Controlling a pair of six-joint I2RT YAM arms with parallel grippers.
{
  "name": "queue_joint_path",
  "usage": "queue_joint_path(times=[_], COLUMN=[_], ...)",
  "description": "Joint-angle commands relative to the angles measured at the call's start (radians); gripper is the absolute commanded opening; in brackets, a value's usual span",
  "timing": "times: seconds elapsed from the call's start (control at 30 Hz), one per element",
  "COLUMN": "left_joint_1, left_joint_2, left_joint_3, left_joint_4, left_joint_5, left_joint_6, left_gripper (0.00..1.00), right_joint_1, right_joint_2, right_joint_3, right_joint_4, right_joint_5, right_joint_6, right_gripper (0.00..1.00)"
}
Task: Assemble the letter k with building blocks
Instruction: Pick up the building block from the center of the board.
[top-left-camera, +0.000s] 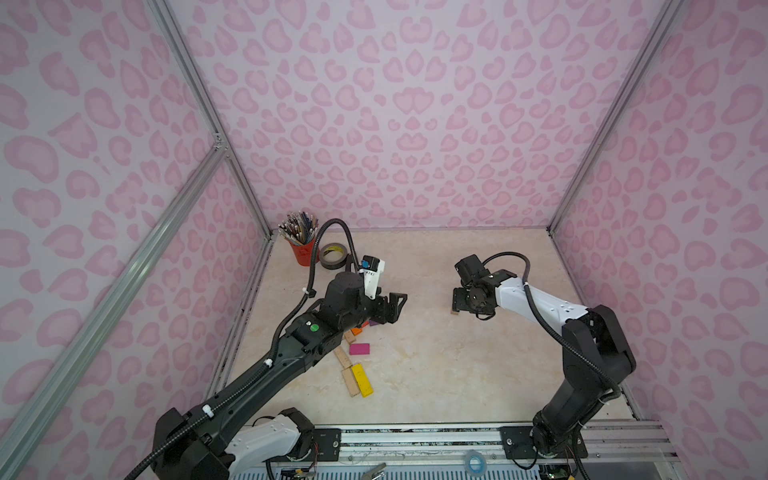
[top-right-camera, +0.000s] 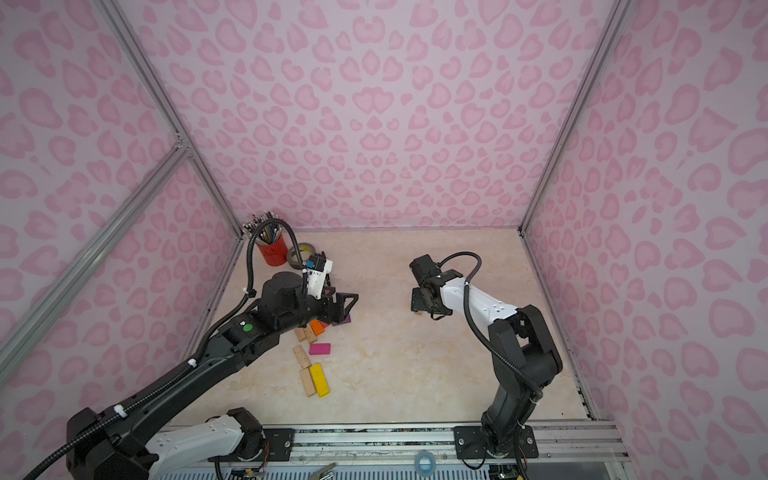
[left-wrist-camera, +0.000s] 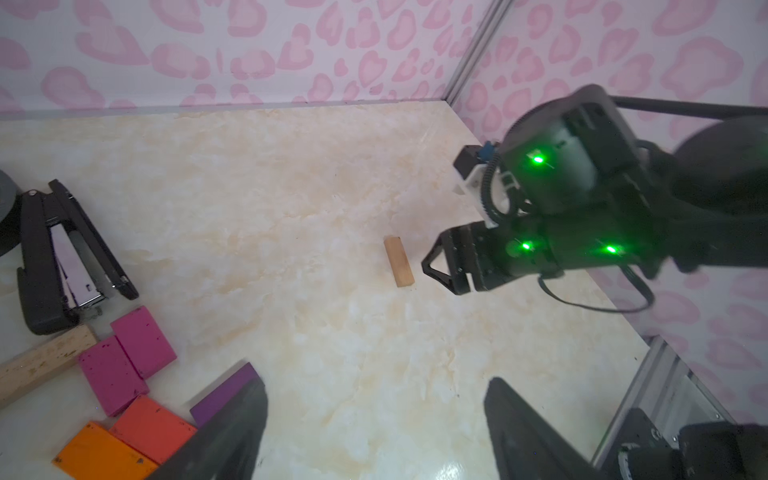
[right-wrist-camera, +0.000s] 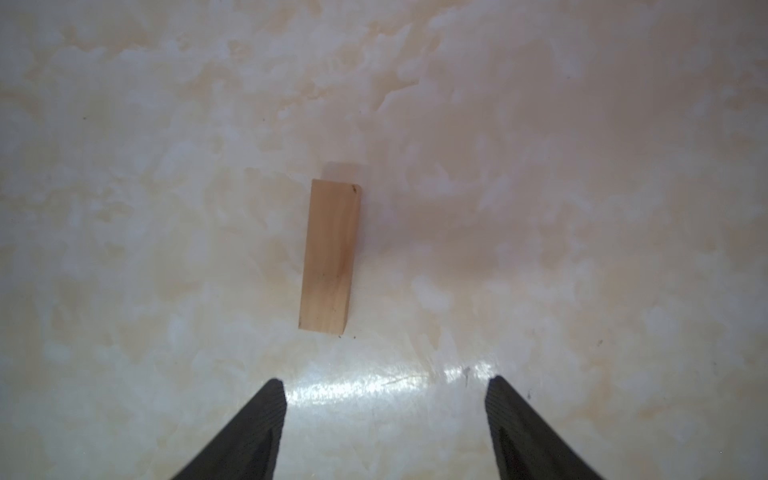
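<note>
Two pairs of jaws, both apart, empty. The left arm's (top-left-camera: 291, 357) hang over the coloured building blocks (left-wrist-camera: 143, 340); across the tabletop (right-wrist-camera: 540, 208) a lone wooden block (right-wrist-camera: 330, 255) lies just ahead of the right arm's (top-left-camera: 536, 301), long axis pointing away; right arm nearer.

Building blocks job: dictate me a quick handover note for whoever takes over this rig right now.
Left gripper: open, empty, above the edge of the coloured pile.
Right gripper: open, empty, close to the lone wood block, not gripping it.
Blocks: the lone wood block lies flat mid-table; beside the left arm sit magenta blocks, orange block, purple block, yellow block and plain wood blocks.
Done: one block set apart; no K formed.
Left: carry blocks over and lay out the K.
</note>
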Motion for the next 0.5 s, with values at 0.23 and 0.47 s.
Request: queue_joint_path(times=[0.23,0.47], left_joint_1=[-0.028,-0.036], left_joint_2=[-0.079,-0.09], left_joint_3=[-0.074,-0.103], left_joint_4=[0.027,0.056], left_joint_5=[0.116,0.099], left_joint_6=[0.19,0.226], left_gripper=[1.0,0.99], right_joint_1=[0.001,-0.001], right_joint_2=[0.197,0.255], right_joint_3=[0.111,0.141], right_joint_4=[0.009,0.023], right_joint_5=[-0.008,-0.031], right_joint_6=[-0.027,-0.022], right_gripper=[0.62,0.45])
